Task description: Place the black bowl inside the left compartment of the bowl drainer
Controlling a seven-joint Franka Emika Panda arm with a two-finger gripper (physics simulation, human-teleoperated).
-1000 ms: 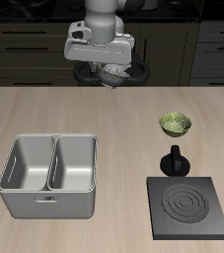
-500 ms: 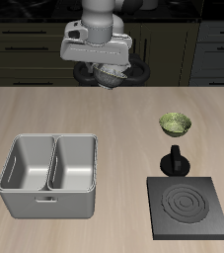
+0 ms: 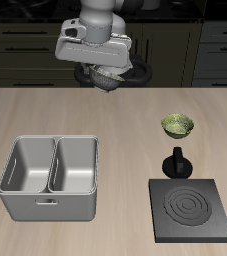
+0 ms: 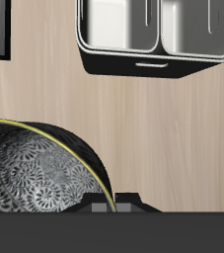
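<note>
Gripper (image 3: 104, 76) is up in the air above the back edge of the table, closed on the black bowl (image 3: 107, 77). Bowl hangs just under the hand, tilted, with its pale speckled inside partly showing below the white gripper body. In the wrist view the black bowl (image 4: 39, 168) sits right against the camera, patterned grey inside and a thin yellow-green line along the rim visible; fingertips are seen at the bottom centre there.

Bowl drainer (image 3: 49, 195) sits on the table (image 3: 115, 120) near the front edge, toward one front corner, well apart from the gripper. Both compartments open upward, middle wall between them; nothing visible inside either. Wrist view shows the bowl drainer (image 4: 153, 59) on the wood surface, apart from the bowl.

Yellow-green bowl (image 3: 178, 124) rests on the table toward the opposite side edge, mid-depth. Small black knobbed item (image 3: 177, 162) stands just in front of it, touching or just beside the back edge of the black stove plate (image 3: 193, 211), which lies flat at the other front corner.
</note>
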